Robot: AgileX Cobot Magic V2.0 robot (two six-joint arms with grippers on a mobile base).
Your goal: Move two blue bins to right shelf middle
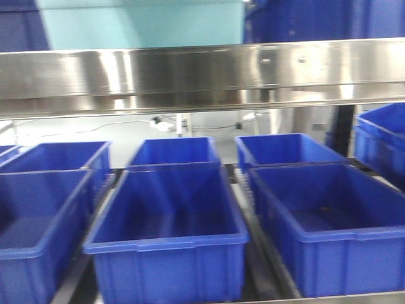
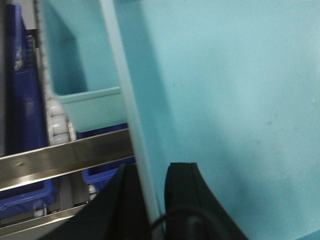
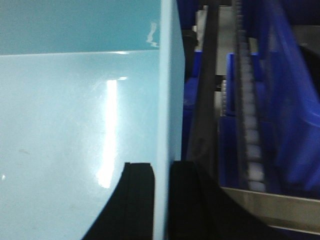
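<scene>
At the top of the front view, above the steel rail (image 1: 202, 76), sits the light-blue bin (image 1: 139, 22). It is pale teal plastic, smooth and glossy, much lighter than the other bins, and only part of 1 wall shows there. It is held up between both arms. In the left wrist view the left gripper (image 2: 152, 200) is closed on the bin's thin pale rim, with 1 black finger on each side of the wall and no gap visible. In the right wrist view the right gripper (image 3: 161, 200) is clamped the same way on the opposite wall edge, fingers pressed against both faces. A glare streak runs down the bin's broad face there. Under the rail, the dark blue bins (image 1: 168, 221) stand in 2 rows of 3, open tops up, close together. Another dark blue bin (image 1: 383, 136) stands at the far right. White roller tracks (image 3: 250, 140) run beside the bins in the wrist views. The rail crosses the front view and hides the held bin's lower part. A teal surface left of the rim in the left wrist view cannot be told apart as same bin or another.
</scene>
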